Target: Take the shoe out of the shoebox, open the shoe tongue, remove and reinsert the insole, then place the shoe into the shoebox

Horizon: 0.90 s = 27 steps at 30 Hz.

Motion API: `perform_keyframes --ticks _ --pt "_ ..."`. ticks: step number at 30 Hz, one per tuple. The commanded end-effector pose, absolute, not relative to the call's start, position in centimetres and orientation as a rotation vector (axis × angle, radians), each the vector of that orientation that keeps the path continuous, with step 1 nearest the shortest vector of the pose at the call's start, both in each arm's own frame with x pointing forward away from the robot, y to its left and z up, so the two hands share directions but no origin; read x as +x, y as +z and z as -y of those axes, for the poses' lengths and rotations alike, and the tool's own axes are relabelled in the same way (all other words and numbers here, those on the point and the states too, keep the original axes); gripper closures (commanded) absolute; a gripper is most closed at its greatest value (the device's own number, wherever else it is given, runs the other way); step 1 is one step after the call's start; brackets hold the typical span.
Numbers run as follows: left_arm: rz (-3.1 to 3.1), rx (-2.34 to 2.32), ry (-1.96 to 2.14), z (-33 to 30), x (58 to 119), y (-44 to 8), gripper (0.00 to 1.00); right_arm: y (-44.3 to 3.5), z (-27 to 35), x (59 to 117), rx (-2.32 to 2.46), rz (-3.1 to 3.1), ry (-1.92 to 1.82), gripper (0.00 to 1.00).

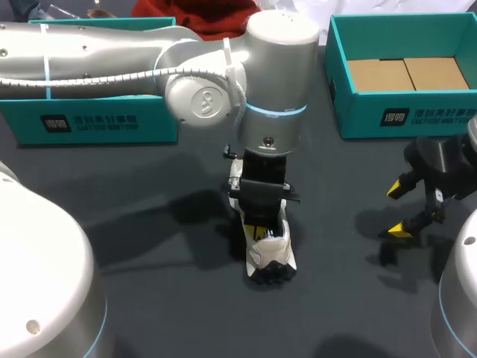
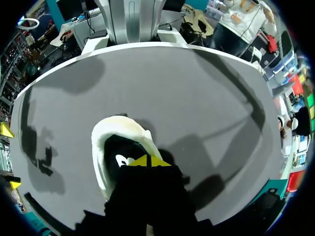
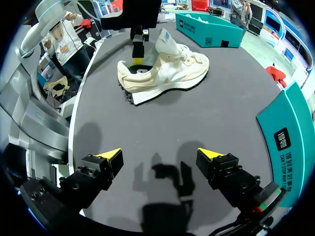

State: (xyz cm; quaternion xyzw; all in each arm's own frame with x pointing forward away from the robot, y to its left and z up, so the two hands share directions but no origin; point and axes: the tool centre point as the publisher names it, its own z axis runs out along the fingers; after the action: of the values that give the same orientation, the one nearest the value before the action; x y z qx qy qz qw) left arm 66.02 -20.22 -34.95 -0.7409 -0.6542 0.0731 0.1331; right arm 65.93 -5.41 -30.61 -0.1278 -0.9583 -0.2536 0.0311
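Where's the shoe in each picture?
Head view: shoe mid-table, under the left gripper.
Left wrist view: shoe right under its own gripper.
Right wrist view: shoe well ahead of the right gripper.
Shared landmark: left gripper's yellow tips at the shoe's opening.

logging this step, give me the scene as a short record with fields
shoe: on its sole on the table, not in a box
left tool: tips together, down in the shoe's heel opening; insole grip not visible
right tool: open, holding nothing, above the table, apart from the shoe
right box: open, no shoe inside, at the table's far side
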Motion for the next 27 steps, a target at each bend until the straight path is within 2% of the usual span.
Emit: perform_keyframes --ticks 1,17,27 --pt "1.889 -2.124 0.206 20.9 66.0 -36.7 1.00 -30.6 5.4 65.7 -0.396 2.957 -0.779 0.00" --pt "2.032 -2.110 0.259 20.5 65.6 -40.2 1.00 -30.6 5.4 65.7 -0.396 2.957 -0.779 0.00" --pt "2.088 -2.101 0.305 21.3 66.4 -36.0 1.00 -30.6 5.4 65.7 -0.396 2.957 -0.779 0.00"
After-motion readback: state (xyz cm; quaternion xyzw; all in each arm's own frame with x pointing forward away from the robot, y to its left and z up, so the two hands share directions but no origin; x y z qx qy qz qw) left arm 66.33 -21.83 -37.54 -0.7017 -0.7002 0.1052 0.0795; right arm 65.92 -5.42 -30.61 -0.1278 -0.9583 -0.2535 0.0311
